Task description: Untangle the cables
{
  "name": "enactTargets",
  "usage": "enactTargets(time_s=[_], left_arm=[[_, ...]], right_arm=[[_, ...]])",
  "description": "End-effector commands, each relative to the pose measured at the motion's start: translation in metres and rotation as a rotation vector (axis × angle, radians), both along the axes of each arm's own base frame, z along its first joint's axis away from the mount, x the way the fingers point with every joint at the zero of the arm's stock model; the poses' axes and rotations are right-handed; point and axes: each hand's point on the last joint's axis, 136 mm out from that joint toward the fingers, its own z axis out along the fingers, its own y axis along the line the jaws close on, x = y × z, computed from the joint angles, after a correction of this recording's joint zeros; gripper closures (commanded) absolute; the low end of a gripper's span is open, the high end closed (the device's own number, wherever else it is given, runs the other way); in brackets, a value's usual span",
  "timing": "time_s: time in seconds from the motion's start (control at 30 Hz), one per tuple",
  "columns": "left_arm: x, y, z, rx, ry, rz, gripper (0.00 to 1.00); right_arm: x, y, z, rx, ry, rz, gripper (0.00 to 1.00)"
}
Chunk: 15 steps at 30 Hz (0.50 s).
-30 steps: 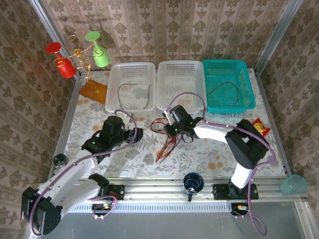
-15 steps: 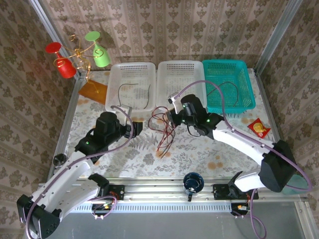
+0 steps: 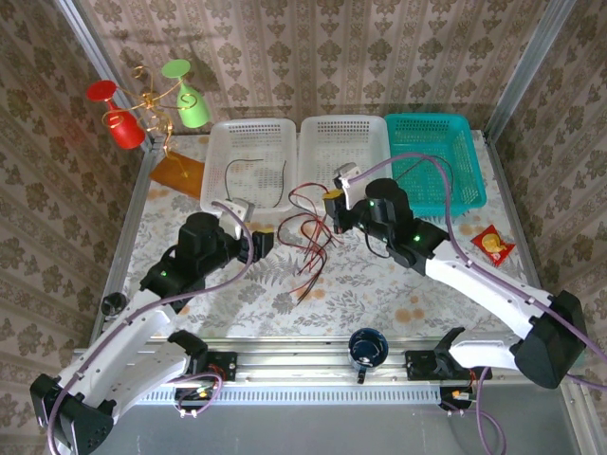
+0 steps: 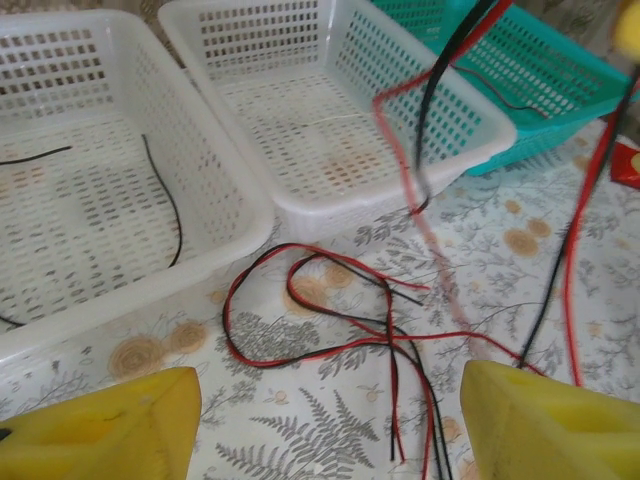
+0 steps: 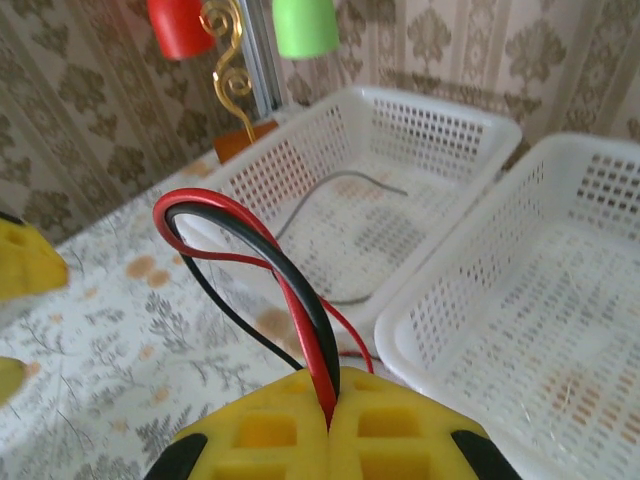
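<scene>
A bunch of red and black cables (image 3: 308, 237) hangs from my right gripper (image 3: 334, 207), which is shut on them above the table in front of the middle white basket (image 3: 305, 161). In the right wrist view the red and black cables (image 5: 255, 235) loop up out of the closed jaws of the right gripper (image 5: 330, 412). My left gripper (image 3: 262, 245) stands open just left of the bunch. In the left wrist view its yellow fingers (image 4: 100, 430) flank cable loops (image 4: 320, 320) lying on the table, with more strands (image 4: 428, 110) hanging above them.
The left white basket (image 3: 216, 156) holds a black cable (image 3: 256, 180), and the teal basket (image 3: 474, 161) holds another (image 3: 432, 175). A stand with red and green cups (image 3: 152, 104) is at the back left. A blue mug (image 3: 367, 349) and a snack packet (image 3: 493, 244) lie nearer.
My right gripper has risen with the cables, pulling some of the bunch up off the table. The left gripper has also risen, but less.
</scene>
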Motion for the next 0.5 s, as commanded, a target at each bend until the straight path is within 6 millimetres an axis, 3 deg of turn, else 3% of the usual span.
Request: enactTargets(time_s=[0.0, 0.27, 0.47], left_arm=[[-0.007, -0.014, 0.011, -0.037, -0.042, -0.085, 0.31], [-0.004, -0.017, 0.011, -0.018, -0.051, -0.096, 0.31], [-0.004, -0.023, 0.009, -0.034, -0.047, -0.109, 0.31]], right_arm=[[-0.001, -0.005, 0.032, 0.023, -0.089, -0.015, 1.0], [-0.025, -0.025, 0.146, 0.156, -0.35, -0.009, 1.0], [-0.025, -0.035, 0.179, 0.142, -0.487, -0.035, 1.0]])
